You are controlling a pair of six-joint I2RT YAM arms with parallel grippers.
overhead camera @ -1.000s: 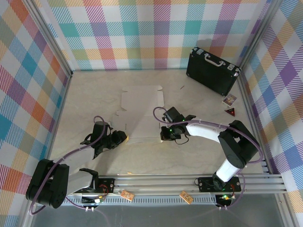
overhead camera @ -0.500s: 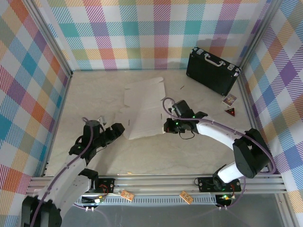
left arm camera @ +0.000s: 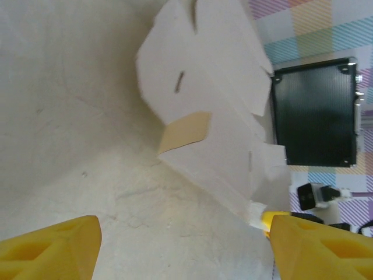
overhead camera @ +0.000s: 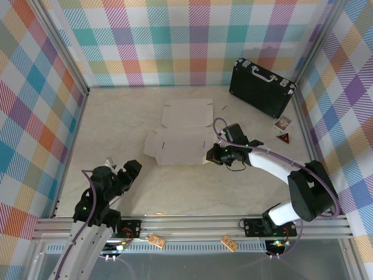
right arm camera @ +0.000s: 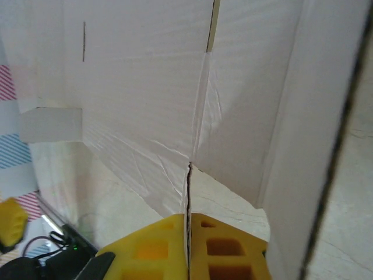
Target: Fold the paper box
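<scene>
The paper box [overhead camera: 180, 131] lies unfolded in the middle of the table with its white side up. My right gripper [overhead camera: 209, 157] is at the box's near right corner, shut on a thin edge of the card; in the right wrist view the sheet [right arm camera: 145, 87] runs up from between the pressed yellow fingers [right arm camera: 157, 248]. My left gripper [overhead camera: 132, 170] is near the left front, apart from the box and open. The left wrist view has the box [left arm camera: 204, 76] ahead with one tan flap [left arm camera: 186, 131] turned over, and nothing between that gripper's [left arm camera: 183, 251] wide-set fingers.
A black briefcase [overhead camera: 261, 86] stands at the back right, by the plaid wall. One small card [overhead camera: 282, 123] and a red triangle [overhead camera: 284, 137] lie near the right wall. An aluminium rail [overhead camera: 192, 224] runs along the front edge.
My left gripper has opened, let go of the box and drawn back toward the near left. My right gripper has carried the box farther back and right, where it now lies flatter.
</scene>
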